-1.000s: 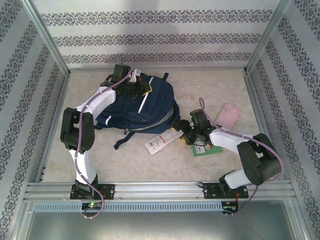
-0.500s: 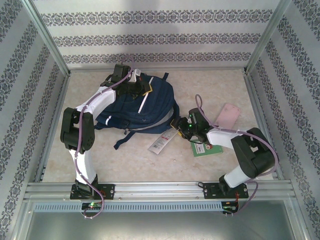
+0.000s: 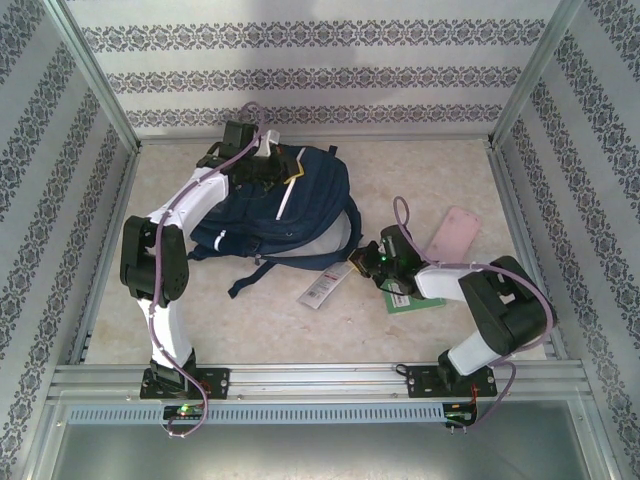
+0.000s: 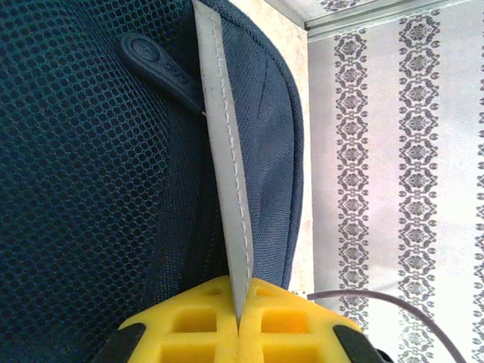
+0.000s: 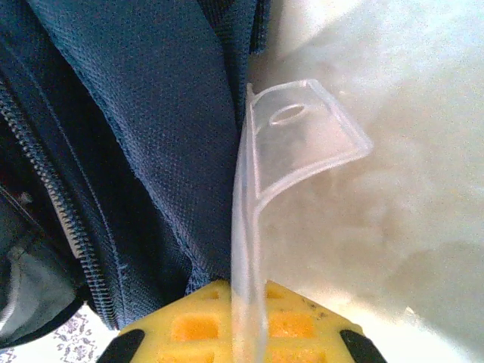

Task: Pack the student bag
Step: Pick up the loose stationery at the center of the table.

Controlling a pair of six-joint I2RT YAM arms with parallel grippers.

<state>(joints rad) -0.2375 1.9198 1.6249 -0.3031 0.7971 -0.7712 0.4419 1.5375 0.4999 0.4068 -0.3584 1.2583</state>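
Student bag (image 3: 290, 225) on counter (image 3: 250, 330): left end effector (image 4: 238, 321) clenched on its 12 o'clock edge; right end effector (image 5: 246, 333), at 4 o'clock, grasping clear packet (image 5: 302, 144).

One bag (image 3: 290, 215), one packet (image 3: 322, 289), one booklet (image 3: 412, 303), one pouch (image 3: 455, 236).

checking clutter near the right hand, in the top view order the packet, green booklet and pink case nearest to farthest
1. packet, gripped in the right hand
2. green booklet, beneath that arm
3. pink case, far right
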